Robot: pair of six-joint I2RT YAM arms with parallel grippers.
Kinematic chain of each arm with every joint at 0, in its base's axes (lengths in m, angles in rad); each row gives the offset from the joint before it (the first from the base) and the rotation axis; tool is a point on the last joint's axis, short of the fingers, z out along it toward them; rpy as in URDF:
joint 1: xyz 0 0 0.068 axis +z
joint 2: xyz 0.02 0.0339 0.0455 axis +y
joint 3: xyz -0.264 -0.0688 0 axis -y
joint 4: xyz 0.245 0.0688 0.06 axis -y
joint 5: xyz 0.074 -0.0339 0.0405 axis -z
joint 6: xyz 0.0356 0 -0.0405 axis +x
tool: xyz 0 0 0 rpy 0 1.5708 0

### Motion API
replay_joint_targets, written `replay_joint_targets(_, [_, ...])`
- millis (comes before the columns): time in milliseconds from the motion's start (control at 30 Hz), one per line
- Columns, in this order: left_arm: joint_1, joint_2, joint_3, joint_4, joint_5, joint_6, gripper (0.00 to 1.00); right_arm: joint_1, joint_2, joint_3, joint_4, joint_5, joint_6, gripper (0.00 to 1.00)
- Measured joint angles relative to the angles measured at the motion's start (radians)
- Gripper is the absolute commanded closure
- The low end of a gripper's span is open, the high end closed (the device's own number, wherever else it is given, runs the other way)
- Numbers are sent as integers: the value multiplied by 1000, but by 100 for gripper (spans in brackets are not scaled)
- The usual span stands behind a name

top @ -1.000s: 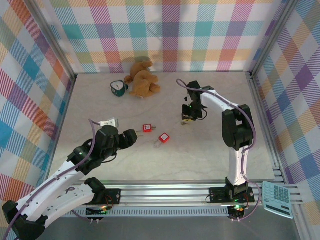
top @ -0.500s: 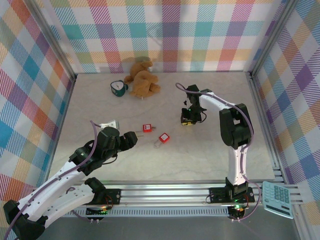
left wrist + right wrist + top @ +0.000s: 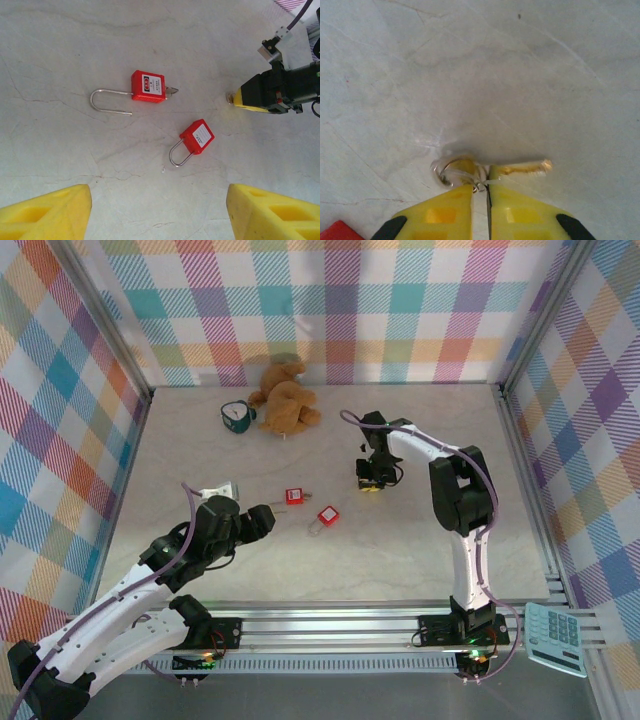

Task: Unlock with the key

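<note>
The key (image 3: 525,169) is a thin pale metal blade lying on the table, with a wire ring (image 3: 451,169) at its head. My right gripper (image 3: 481,187) is closing on the key's head, tips down at the table (image 3: 369,484). Two red padlocks lie left of it. One padlock (image 3: 148,86) has its shackle swung open and a small metal piece sticking out of its base. The other padlock (image 3: 197,136) has its shackle closed. My left gripper (image 3: 160,215) hangs open above the table, short of both padlocks (image 3: 266,517).
A brown plush toy (image 3: 284,395) and a small teal cup (image 3: 236,416) sit at the back of the table. A white camera mount sits on the left arm. A calculator (image 3: 556,637) rests off the table's front right corner.
My right gripper has shifted a little to the left along the table, still closing on the key. The left arm and both padlocks have stayed put.
</note>
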Motion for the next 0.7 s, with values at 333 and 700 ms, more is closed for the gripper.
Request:
replay_joint_targets(333, [0,-8,0,7,-1,5,28,9,-26,-5,8,43,5,96])
replay_joint_targets(700, [0,39,0,19,6,8,29,23,-134,-68,16,77,3,99])
